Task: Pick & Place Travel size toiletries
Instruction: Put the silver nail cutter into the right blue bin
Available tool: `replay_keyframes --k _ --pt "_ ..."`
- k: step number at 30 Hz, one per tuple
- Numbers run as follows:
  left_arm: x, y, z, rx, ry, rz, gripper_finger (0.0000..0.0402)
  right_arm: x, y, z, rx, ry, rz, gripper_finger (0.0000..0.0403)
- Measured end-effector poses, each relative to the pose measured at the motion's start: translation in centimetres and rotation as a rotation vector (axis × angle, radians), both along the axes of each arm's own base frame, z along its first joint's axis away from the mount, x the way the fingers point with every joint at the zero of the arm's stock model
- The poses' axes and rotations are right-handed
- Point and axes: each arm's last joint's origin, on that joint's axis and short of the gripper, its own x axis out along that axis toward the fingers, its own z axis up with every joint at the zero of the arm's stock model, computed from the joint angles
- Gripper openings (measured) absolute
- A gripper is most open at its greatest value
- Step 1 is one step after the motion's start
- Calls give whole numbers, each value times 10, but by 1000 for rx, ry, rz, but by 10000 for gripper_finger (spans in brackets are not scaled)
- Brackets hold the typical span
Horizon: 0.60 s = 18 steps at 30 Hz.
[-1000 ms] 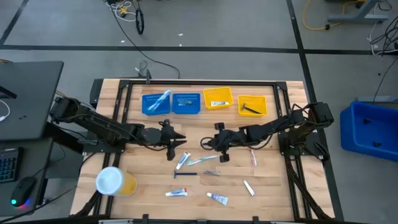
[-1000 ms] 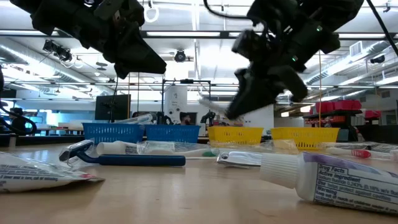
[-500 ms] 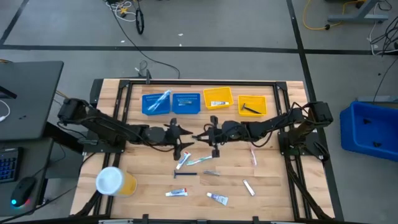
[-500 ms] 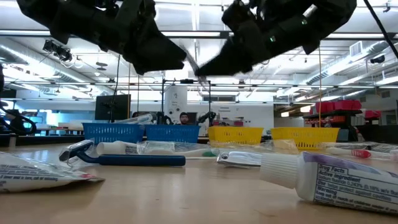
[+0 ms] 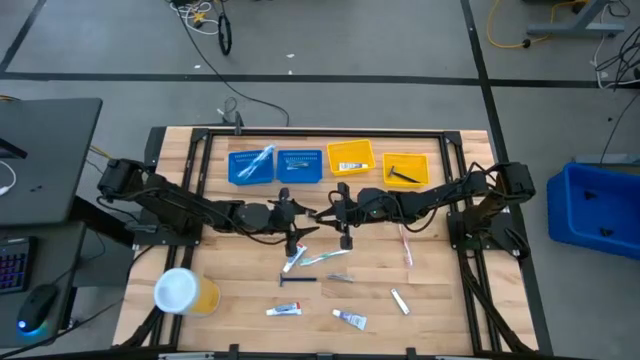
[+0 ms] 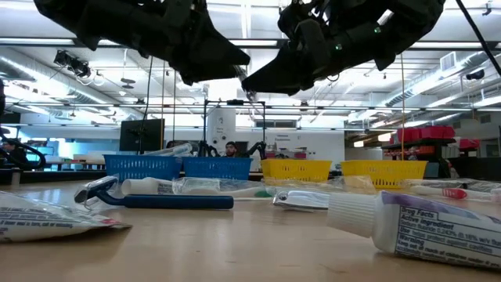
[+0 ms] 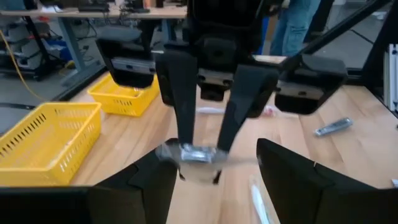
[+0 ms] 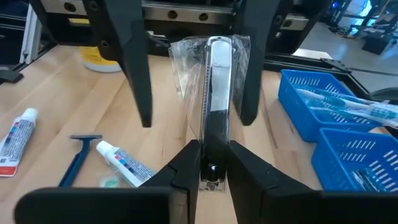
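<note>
The right pincer (image 8: 210,163) is clamped on one end of a slim nail clipper sealed in a clear wrapper (image 8: 210,99), holding it in the air above the middle of the desk (image 5: 440,300), just in front of the blue trays (image 5: 277,166) and yellow trays (image 5: 350,158). The left pincer (image 5: 300,222) faces it with its fingers (image 7: 180,106) spread apart on either side of the nail clipper's free end, not yet closed on it. The item looks very light and fairly stiff along its handle, but the glossy film around it is loose and probably slippery, so a grip on the wrapper alone would likely slide or crumple; the safer hold is across the solid handle inside, squeezing on its flat sides. Because it is thin, a gentle closing force should be enough. The rest of the toiletries lie on the near half of the desk: a toothpaste tube (image 5: 291,260), a toothbrush (image 5: 322,257), a blue razor (image 5: 297,279) and a small tube (image 5: 349,319), all small and light.
</note>
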Motion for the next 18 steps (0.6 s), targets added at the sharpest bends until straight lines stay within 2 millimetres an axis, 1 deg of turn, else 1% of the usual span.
replay_keyframes --k 4,15,17,18 --pt "0 0 0 -1 -1 4 205 0 0 1 0 -9 0 73" --pt "-1 1 -1 -33 -4 48 78 1 0 2 1 -27 0 79" --pt "-1 2 -1 -43 -8 63 62 1 0 2 1 -28 0 82" --pt "-1 2 -1 -49 -10 68 59 1 0 2 0 -28 -2 83"
